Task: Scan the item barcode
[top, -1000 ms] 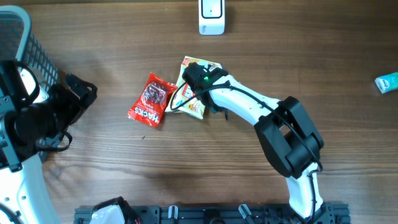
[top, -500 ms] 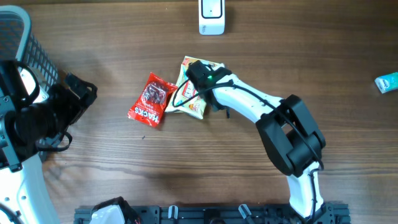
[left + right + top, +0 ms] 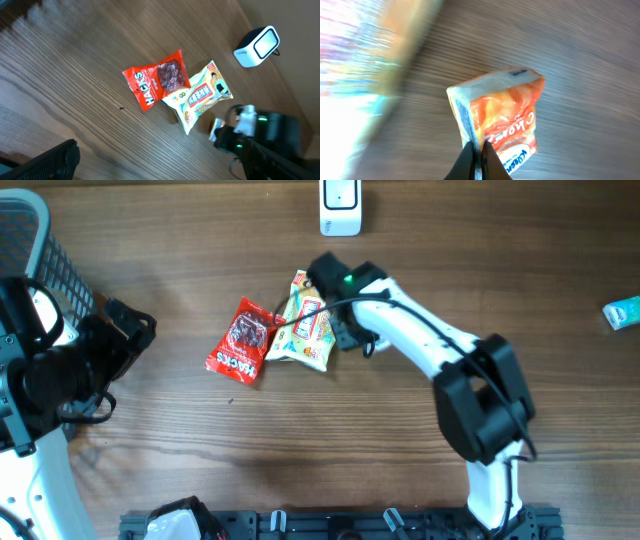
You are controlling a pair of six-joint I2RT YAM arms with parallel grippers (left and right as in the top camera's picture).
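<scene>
Here, right gripper (image 3: 476, 149) fully closed, pinching edge of orange packet (image 3: 506, 114)

Matt brown wood-grain table (image 3: 300, 440). Near white smooth plastic scanner (image 3: 340, 207), crinkled glossy red plastic candy packet (image 3: 243, 340) and shiny yellow plastic snack packet (image 3: 312, 340).

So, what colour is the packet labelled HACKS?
The plastic HACKS packet is red with white lettering; clearest in left wrist view.

Red packet (image 3: 243, 340) crowds the yellow packet (image 3: 308, 335) on one side.
</scene>
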